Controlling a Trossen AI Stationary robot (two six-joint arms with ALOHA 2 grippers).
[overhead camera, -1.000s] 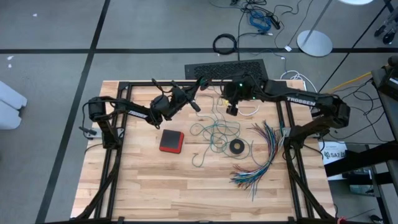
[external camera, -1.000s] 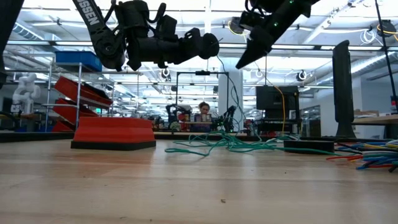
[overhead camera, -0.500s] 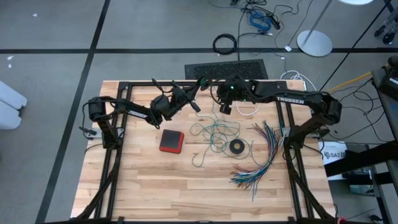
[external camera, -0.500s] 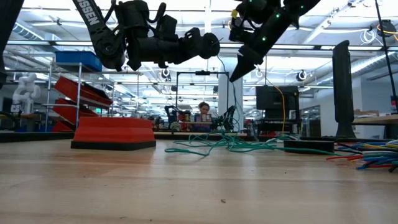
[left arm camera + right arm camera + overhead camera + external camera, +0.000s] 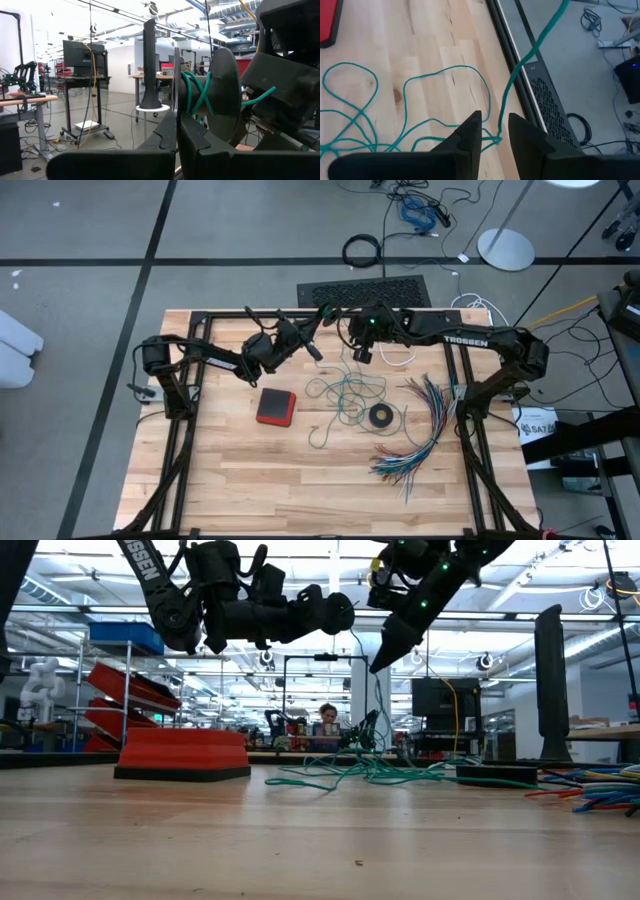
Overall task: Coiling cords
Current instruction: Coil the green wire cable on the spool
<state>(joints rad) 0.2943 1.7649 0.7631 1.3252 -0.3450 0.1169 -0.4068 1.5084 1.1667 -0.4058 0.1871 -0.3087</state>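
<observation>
The right gripper (image 5: 362, 356) has dipped slightly and still hangs just beside the left gripper, high above the surface (image 5: 290, 470). Its fingers (image 5: 470, 135) stand a little apart, with the teal-green cord (image 5: 345, 395) running up between them, seemingly guided rather than pinched. The left fingers (image 5: 167, 135) are clenched, with several turns of that cord wrapped around the dark piece just past their tips. Judging by this, another wrap is being laid, though most of the cord is loose below the right fingers. The white cord (image 5: 400, 358) lies untouched beyond the right arm. Also on the wood are a red block (image 5: 275, 407), a black ring (image 5: 380, 416) and a fan of multicoloured wires (image 5: 425, 425). Behind is a workshop with a seated person (image 5: 326, 722).
</observation>
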